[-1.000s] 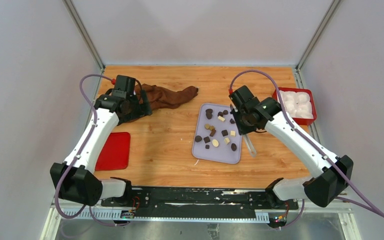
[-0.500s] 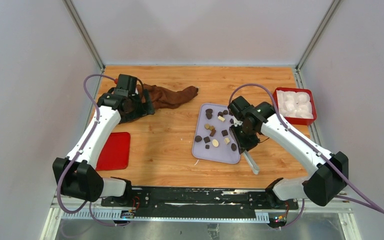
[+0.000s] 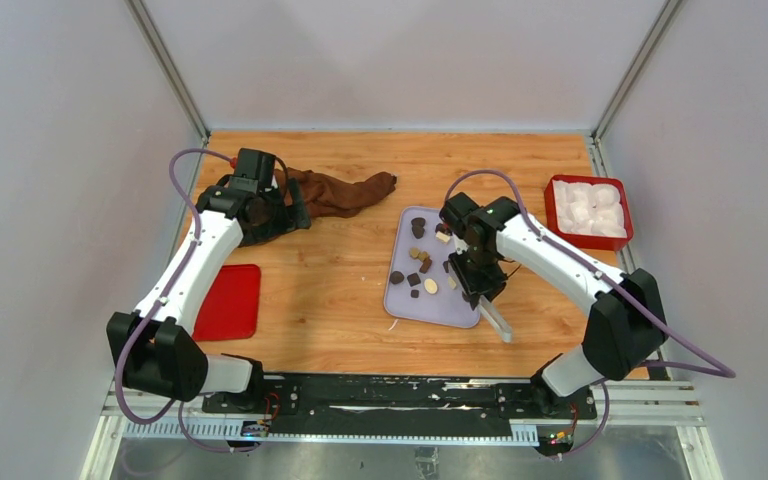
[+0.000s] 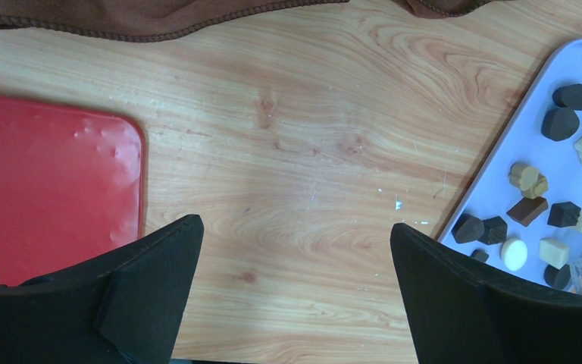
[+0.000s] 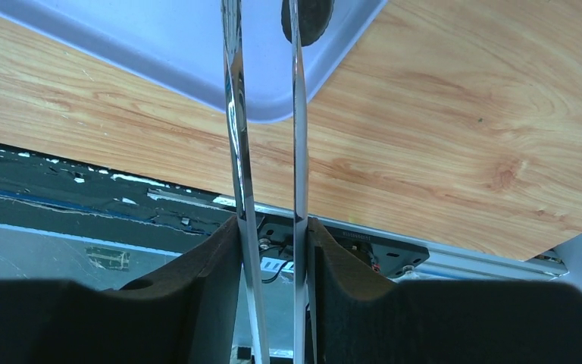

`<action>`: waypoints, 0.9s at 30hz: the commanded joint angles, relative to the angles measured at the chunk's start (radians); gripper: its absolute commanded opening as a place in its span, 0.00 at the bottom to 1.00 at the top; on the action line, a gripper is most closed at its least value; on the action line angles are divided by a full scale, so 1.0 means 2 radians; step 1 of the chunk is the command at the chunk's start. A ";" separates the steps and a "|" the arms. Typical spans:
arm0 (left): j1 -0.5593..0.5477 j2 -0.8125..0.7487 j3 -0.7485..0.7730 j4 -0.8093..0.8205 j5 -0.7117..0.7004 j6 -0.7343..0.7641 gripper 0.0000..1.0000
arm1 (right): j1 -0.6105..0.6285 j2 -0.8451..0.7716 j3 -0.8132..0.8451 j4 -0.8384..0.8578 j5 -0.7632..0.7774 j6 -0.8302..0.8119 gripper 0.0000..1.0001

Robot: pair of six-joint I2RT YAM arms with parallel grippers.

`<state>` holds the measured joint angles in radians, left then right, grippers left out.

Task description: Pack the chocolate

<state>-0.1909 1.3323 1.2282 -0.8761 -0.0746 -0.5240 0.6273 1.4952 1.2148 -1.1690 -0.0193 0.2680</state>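
Right claw (image 5: 273, 231) pinching metal tweezers (image 5: 233, 129) over lavender tray (image 5: 144, 38) corner, arm folded inward, left claw (image 4: 295, 258) spread wide

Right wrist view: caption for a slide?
Right end effector grips tongs reaching over the tray corner beside a dark chocolate.

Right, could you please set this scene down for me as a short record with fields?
Surface: wooden table
Chocolate pieces: small, dark brown, tan and cream, scattered on a flat lavender plastic tray
Right gripper: clamped on slim metal tongs, blades apart, reaching over the tray's near corner
Left gripper: wide open, empty, above bare wood
Cloth: crumpled brown cloth by the left gripper
Other: flat red plastic lid; red box of white pieces
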 commanded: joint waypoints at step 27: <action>0.002 -0.009 -0.022 0.005 0.015 0.016 1.00 | -0.006 0.034 -0.019 0.019 0.024 -0.004 0.47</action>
<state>-0.1909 1.3304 1.2053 -0.8684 -0.0700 -0.5064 0.6273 1.5558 1.1980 -1.1210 0.0181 0.2646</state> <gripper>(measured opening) 0.999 0.475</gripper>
